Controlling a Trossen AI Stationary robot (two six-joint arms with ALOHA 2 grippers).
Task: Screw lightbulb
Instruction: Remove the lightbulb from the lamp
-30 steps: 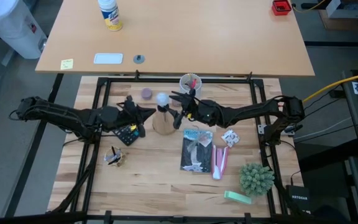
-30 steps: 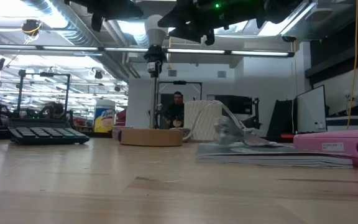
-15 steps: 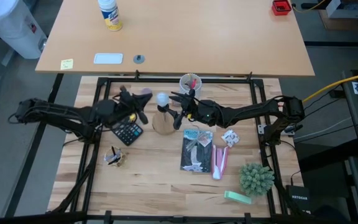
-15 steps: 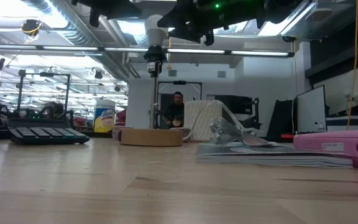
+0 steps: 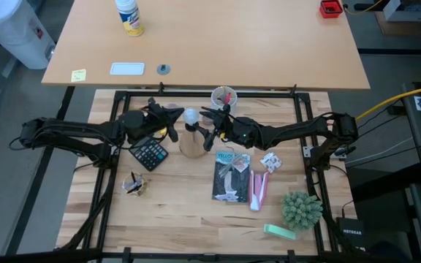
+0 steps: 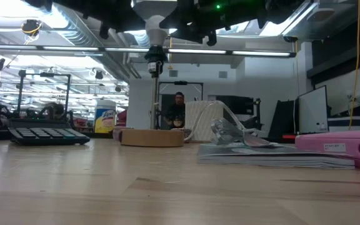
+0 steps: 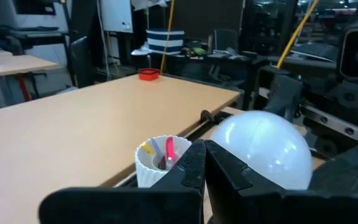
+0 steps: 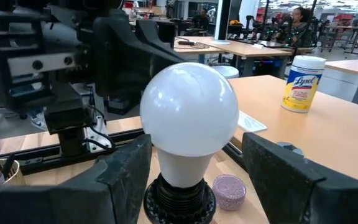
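The white frosted lightbulb (image 5: 190, 115) stands upright in the black socket post (image 6: 155, 62) of the round wooden disc stand (image 5: 189, 145), at the table's far middle. My left gripper (image 5: 174, 117) is shut and level, its tips right beside the bulb's left side (image 7: 263, 152). My right gripper (image 5: 209, 126) comes in level from the right and is open. Its two fingers (image 8: 123, 180) stand on either side of the socket collar (image 8: 179, 196), below the bulb's globe (image 8: 189, 109). My left gripper has its shut fingertips (image 7: 205, 163) level with the bulb's globe and very close to it, coming from the table's left; whether they touch it I cannot tell. My right gripper flanks the socket collar from the right; a gap shows at one finger, and contact at the other cannot be told.
A white cup (image 5: 224, 96) with red items stands just behind the right gripper. A calculator (image 5: 150, 153) lies left of the stand. A booklet (image 5: 231, 175), a pink case (image 5: 259, 188) and a green plant (image 5: 301, 210) lie nearer, to the right.
My left gripper has swung from just left of and nearer than the bulb toward the table's far edge, up to the bulb's left side, staying shut. The bulb and the stand have kept their place.
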